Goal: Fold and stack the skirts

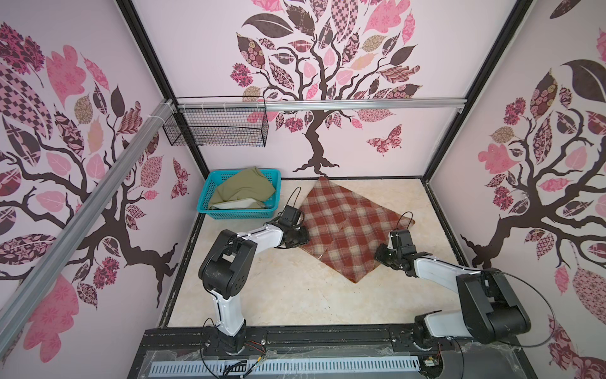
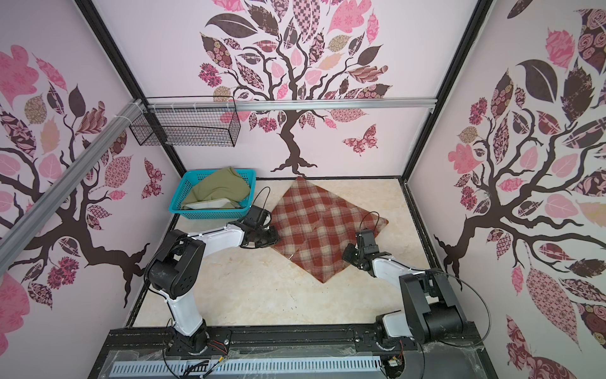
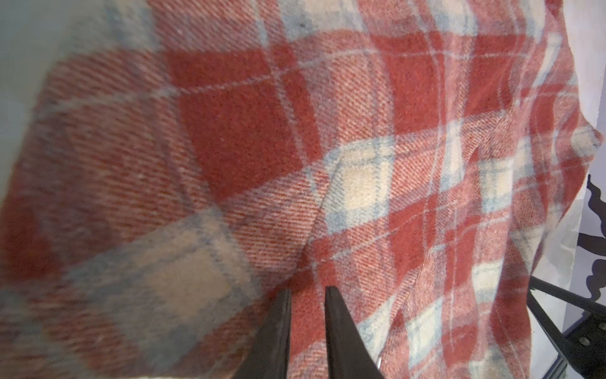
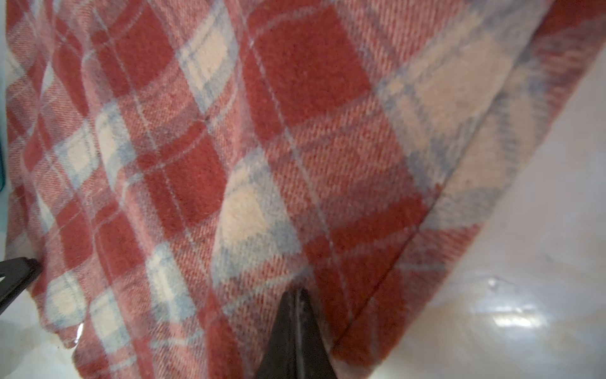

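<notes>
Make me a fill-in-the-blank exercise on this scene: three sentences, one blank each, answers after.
1. The olive-green skirt sits ____ the turquoise basket.
2. In both top views, the plaid skirt lies on the table to the ____ of that basket.
3. The right hand, pointing at the plaid skirt, is ____.
Answers: inside; right; shut.

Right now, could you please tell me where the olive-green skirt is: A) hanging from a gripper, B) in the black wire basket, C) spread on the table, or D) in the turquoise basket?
D: the olive-green skirt lies crumpled inside the turquoise basket; the plaid skirt is the one on the table.
</notes>
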`<action>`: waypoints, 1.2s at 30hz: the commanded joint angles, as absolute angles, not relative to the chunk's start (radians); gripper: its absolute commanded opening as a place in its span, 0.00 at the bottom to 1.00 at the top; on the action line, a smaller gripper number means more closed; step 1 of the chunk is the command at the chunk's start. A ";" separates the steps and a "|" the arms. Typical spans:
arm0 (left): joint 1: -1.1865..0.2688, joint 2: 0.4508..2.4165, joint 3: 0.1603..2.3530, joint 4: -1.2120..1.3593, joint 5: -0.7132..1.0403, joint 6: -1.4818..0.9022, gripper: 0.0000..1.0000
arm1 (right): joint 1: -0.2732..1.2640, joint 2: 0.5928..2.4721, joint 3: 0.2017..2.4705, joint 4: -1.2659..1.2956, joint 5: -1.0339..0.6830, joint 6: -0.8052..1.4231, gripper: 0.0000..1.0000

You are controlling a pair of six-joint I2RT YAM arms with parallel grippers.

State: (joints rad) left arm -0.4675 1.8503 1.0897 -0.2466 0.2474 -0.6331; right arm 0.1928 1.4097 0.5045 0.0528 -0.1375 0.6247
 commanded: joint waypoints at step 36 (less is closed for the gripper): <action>-0.404 1.368 0.764 -0.440 0.250 -0.694 0.33 | 0.197 1.180 0.616 -0.201 -0.187 0.518 0.37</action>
